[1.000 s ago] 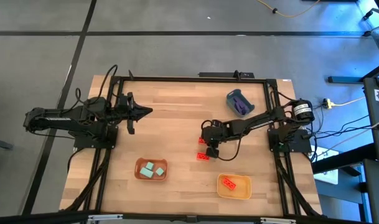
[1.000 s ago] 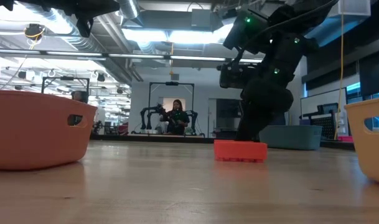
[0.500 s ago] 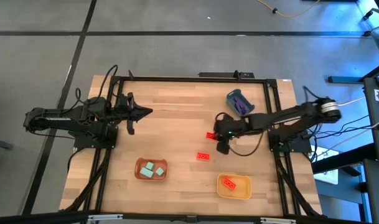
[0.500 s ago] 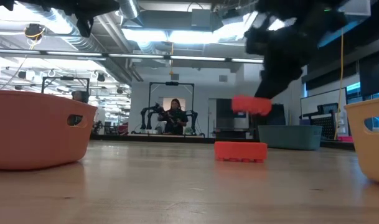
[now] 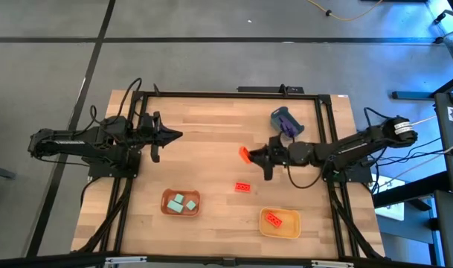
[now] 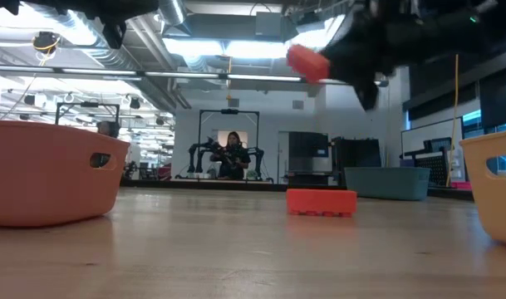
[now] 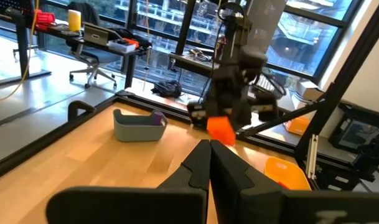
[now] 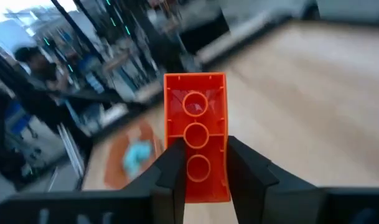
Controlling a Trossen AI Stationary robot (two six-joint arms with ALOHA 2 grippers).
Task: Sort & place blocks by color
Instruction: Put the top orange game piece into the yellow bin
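Observation:
My right gripper (image 5: 256,155) is over the table's middle, raised well above it, shut on a red studded brick (image 5: 245,154), which also shows in the low view (image 6: 307,62) and the left wrist view (image 7: 221,127). A second red brick (image 5: 243,187) lies flat on the table. A third red brick (image 5: 274,219) lies in the yellow tray (image 5: 293,232). Teal cubes (image 5: 181,202) lie in the orange tray (image 5: 166,209). Purple bars (image 5: 288,128) sit in the blue-grey cup (image 5: 280,115). My left gripper (image 5: 178,135) is shut and empty, held above the table's left part. My right gripper pinches the red brick's two long sides (image 8: 177,146) between its two fingers (image 8: 242,165), at the end nearer the wrist. The fingers lie along the brick and point roughly level toward the table's left. The brick is lifted clear, sticking out past the fingertips with its hollow underside (image 8: 195,102) toward the wrist camera.
The cup stands at the far right, the yellow tray at the near right, the orange tray at the near left. Black frame rails (image 5: 226,94) run along the table's far and side edges. A person (image 6: 234,154) shows far off in the room behind.
My right gripper has lifted the red brick off the table beside the second brick, gone up, and tipped from pointing down to pointing level at the table's left. The brick is now high and clear; the second brick has stayed put.

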